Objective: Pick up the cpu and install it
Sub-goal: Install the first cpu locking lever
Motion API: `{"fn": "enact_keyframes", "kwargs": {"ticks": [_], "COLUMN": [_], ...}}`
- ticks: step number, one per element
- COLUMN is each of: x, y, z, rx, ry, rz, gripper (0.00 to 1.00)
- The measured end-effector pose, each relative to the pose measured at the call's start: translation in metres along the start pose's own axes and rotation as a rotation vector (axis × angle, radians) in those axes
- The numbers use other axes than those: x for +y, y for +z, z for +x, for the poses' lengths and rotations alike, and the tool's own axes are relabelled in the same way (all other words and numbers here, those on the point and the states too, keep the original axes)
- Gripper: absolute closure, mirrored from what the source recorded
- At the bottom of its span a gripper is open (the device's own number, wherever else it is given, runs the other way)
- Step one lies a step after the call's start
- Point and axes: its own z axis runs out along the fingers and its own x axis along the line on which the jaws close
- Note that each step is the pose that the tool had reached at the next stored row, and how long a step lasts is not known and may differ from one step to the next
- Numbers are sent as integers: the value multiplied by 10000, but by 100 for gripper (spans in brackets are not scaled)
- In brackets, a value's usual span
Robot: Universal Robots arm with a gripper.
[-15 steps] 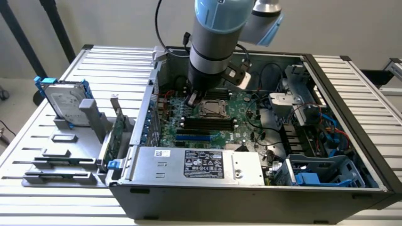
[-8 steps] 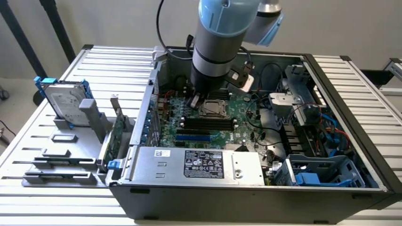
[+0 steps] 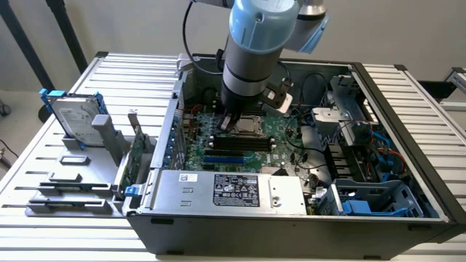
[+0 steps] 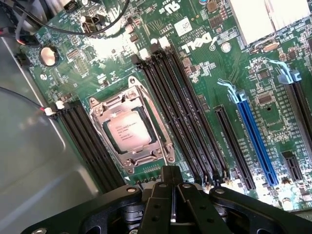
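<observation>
Green circuit board (image 4: 229, 73) lay flat in the floor of an open grey computer case (image 3: 291, 234), which sat on a slatted metal table (image 3: 43, 164). One robot arm (image 3: 255, 49), silver with pale blue joints, reached straight down into the far middle of the case. Its black claw (image 4: 171, 187) was closed, the two fingers pressed together with nothing between them, and it hung just above the board. The cpu (image 4: 128, 130), a small square chip with a dull silver top, sat in its socket on the board, framed by a metal bracket (image 4: 131, 127) that lay around it. The claw was near the chip's edge but not touching it. In the exterior view the chip (image 3: 250, 124) showed just right of the arm's tip. Long black memory slots (image 4: 187, 107) ran beside the socket, and a blue slot (image 4: 256, 141) lay farther along the board. At the near side of the case sat a grey metal box with a black label (image 3: 237, 191). On the exterior view's left, outside the case, a silver hard drive (image 3: 73, 117) with blue rails stood upright in a grey holder (image 3: 76, 180).
</observation>
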Motion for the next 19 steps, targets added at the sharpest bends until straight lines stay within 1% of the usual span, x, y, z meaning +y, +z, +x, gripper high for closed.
{"fn": "enact_keyframes", "kwargs": {"ticks": [8,19], "x": [-56,-34], "y": [159,358], "z": [-29,-45], "rx": [-6,7], "ry": [-3,-25], "rz": [-16,-79], "gripper": [89,89]}}
